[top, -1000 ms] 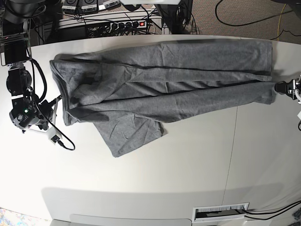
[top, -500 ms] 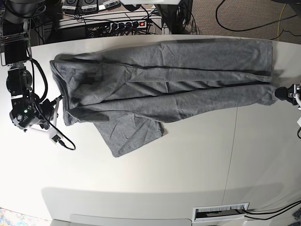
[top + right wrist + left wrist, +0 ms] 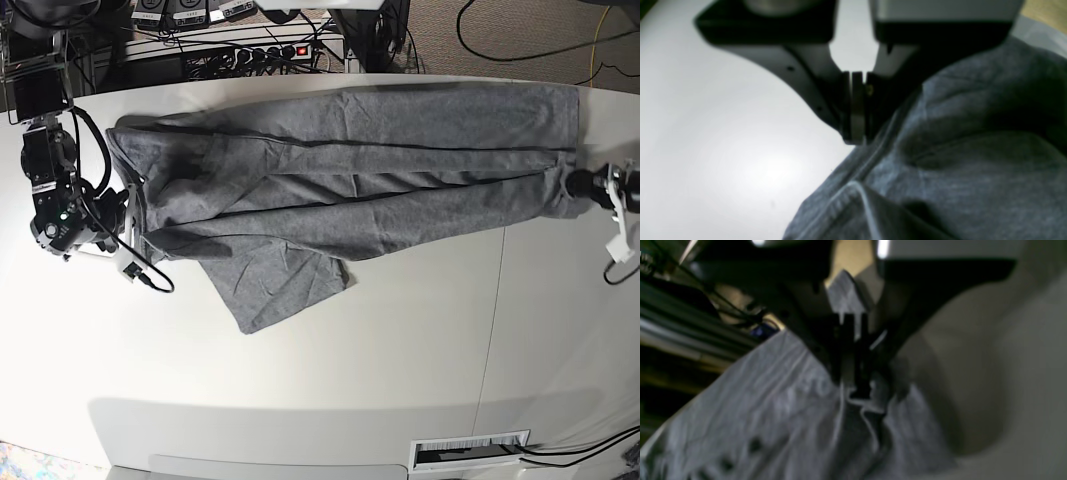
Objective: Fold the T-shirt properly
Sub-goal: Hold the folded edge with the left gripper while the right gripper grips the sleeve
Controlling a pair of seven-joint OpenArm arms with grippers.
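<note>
Left jaws pinch T-shirt [image 3: 350,185] hem in wrist view; base hides it.

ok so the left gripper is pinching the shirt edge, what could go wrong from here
The left gripper pinches only a thin bunched bit of the T-shirt hem, so it may slip out under tension. The sleeve lies splayed toward the table front and could crumple underneath. The right gripper may grab just one layer.

T-shirt [image 3: 350,180] across table [image 3: 400,350]

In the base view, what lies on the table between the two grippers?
Only the T-shirt, wrinkled and held only by the left gripper.
</note>
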